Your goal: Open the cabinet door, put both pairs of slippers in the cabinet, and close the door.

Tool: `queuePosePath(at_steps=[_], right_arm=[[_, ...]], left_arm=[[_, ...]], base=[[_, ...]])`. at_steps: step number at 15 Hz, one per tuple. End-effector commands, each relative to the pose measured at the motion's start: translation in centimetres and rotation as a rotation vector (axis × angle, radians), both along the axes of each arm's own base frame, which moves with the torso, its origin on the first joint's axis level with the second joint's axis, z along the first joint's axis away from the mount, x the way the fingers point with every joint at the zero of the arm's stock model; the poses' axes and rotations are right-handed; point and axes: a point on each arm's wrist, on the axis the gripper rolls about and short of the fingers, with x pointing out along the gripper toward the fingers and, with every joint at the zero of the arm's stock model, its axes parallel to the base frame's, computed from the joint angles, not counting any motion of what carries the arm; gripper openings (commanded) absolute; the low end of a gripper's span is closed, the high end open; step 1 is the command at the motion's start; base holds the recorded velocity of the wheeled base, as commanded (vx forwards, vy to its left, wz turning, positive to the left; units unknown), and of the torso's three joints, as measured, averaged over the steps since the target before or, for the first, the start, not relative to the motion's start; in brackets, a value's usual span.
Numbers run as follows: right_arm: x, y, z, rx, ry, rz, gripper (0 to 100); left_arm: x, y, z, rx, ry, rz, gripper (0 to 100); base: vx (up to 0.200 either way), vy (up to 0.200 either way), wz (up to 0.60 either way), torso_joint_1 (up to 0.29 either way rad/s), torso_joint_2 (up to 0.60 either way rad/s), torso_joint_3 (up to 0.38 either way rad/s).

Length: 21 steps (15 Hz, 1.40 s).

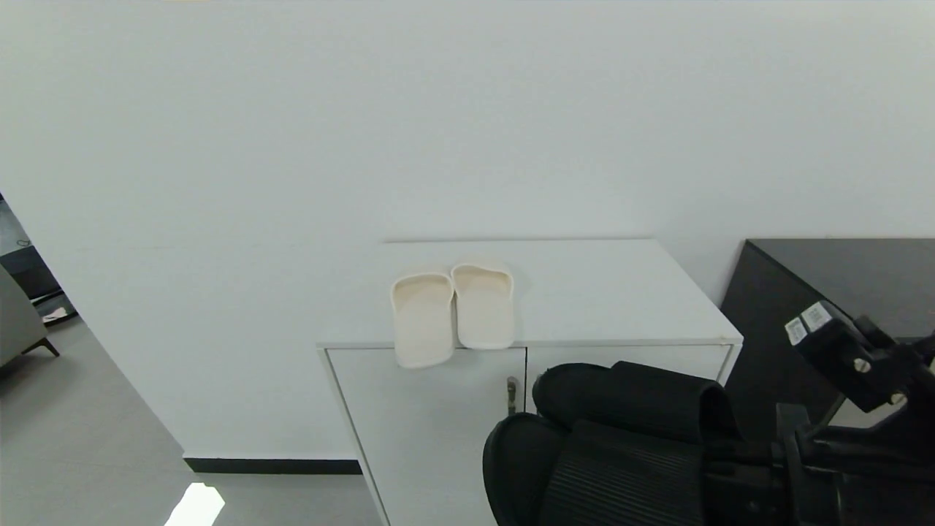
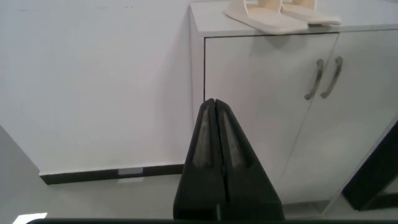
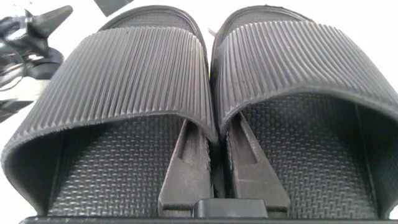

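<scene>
Right pincer [image 3: 211, 134]: one finger lies in each shoe of the black slippers [image 3: 143, 68], and the two adjoining inner walls are pinched between them, so the pair hangs as one piece. Footbeds face my wrist camera and the ribbed straps arch over my fingers. Long axis runs along my fingers, away from the wrist. I judge the heel ends are nearest me and the toes point outward, but that is not certain.

Left pincer [image 2: 215, 106]: pressed together, holding nothing, held low off the cabinet's left front corner.

In the head view the black pair sits in front of the cabinet [image 1: 599, 292], low, before its right door, near the handles [image 1: 513, 394].

Both doors are shut and the twin handles stand side by side at the centre seam.

Cream slippers [image 1: 453, 314]: on the cabinet top, left part, side by side and touching. Long axis front to back, near ends overhanging the front edge, the left one further. Toe or heel forward: cannot tell.

Progress, judged: early. One pair is in hand, no door is open, nothing is stowed. Left to do: open, load both pairs, close
</scene>
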Motion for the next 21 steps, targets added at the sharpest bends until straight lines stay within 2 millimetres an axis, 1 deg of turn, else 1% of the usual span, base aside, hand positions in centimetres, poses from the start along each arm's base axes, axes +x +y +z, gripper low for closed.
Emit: queuePosePath(at_steps=[1,4,8,10,12,21], right_arm=[[-0.1,-0.1,0.0,0.006,-0.003,0.0,0],[-0.1,-0.1,0.1,0.014,-0.006,-0.001,0],[-0.2,-0.2,-0.7,0.016,-0.006,0.005,0],[0.0,0.0,-1.2,0.065,-0.025,0.058,0],[0.4,0.1,-2.2,0.065,-0.017,0.071,0],[0.4,-0.1,-2.6,0.051,-0.013,0.064,0]], left_arm=[[0.0,0.0,0.0,0.002,0.0,0.0,0],[0.0,0.0,0.0,0.003,0.0,-0.002,0],[0.0,0.0,0.0,0.006,0.0,-0.002,0],[0.0,0.0,0.0,0.006,0.0,-0.003,0],[0.0,0.0,0.0,0.006,0.0,-0.002,0],[0.0,0.0,0.0,0.006,0.0,-0.002,0]], base=[[-0.2,0.0,0.0,-0.012,0.0,0.007],[-0.2,0.0,0.0,0.001,0.0,0.001],[0.0,0.0,0.0,0.0,0.0,0.0],[0.0,0.0,0.0,0.0,0.0,0.0],[0.0,-0.2,0.0,0.002,0.01,0.005],[0.0,-0.2,0.0,0.006,0.0,0.001]])
